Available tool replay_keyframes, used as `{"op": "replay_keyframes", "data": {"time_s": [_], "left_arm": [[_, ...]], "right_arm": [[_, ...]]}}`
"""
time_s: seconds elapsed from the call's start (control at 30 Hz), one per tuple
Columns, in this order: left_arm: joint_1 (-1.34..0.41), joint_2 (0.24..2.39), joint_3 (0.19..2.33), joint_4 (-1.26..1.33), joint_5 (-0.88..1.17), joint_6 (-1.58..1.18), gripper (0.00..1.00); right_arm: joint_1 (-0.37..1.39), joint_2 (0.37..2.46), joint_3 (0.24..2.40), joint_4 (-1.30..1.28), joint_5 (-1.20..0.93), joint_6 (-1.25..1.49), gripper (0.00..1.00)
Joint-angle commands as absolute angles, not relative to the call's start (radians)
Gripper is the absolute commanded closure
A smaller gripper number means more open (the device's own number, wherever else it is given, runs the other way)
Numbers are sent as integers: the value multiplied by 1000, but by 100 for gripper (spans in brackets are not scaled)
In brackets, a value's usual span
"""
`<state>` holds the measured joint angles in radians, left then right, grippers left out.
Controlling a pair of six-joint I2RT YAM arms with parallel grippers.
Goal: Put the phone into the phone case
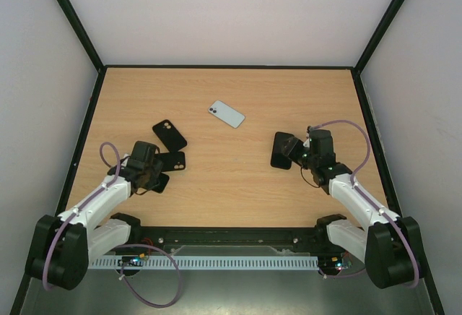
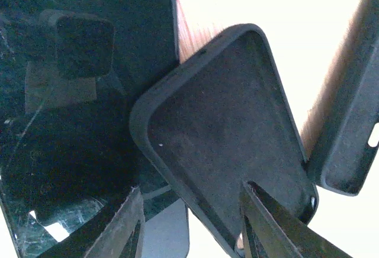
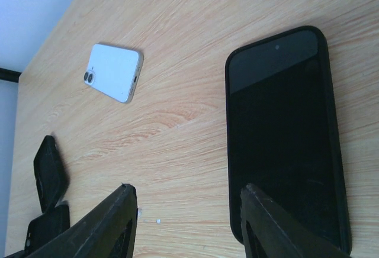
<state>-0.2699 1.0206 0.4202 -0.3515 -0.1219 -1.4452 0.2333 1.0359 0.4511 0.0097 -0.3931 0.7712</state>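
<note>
My left pincer (image 2: 192,188) stands partly spread and pinches nothing. Its right-hand finger hangs over the hollow of a matte black phone case (image 2: 231,116), and its left-hand finger hangs over a glossy black slab (image 2: 77,122) that I cannot identify. The case's near wall sits in the gap between the fingers, though I cannot tell whether either one touches it. The case lies hollow side up, its long axis running away from the pincer and leaning a little left. A second black case (image 2: 349,134) lies just to its right. My right pincer (image 3: 188,188) is also partly spread with nothing between its fingers. Its right-hand finger overlaps the near end of a black-screened phone (image 3: 284,134) with a dark rim, which lies screen up on the pale wooden table (image 3: 195,122). The phone's long axis points straight away from the pincer, front-camera dot at the far end. Ahead and left of that pincer, well apart, a light blue phone (image 3: 113,71) lies back up. Its twin-lens end is turned left, and its long axis slants from far left to near right.
</note>
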Motion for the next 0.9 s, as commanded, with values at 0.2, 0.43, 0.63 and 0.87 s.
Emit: {"op": "replay_keyframes", "data": {"time_s": [0.2,0.43,0.63,0.87], "left_arm": [[-254,1082,454,-361,-177,-1482,59],[-253,1115,460,-392,-186,-1501,65],[-251,1126,453,-398,-171,-1516,80],[-251,1097,497,-452,-174,-1481,98]], "right_arm": [[233,983,395,55,-423,795,56],[232,983,402,39,-428,788,56],[236,965,400,32,-431,806,56],[246,921,395,3,-427,816,57]]}}
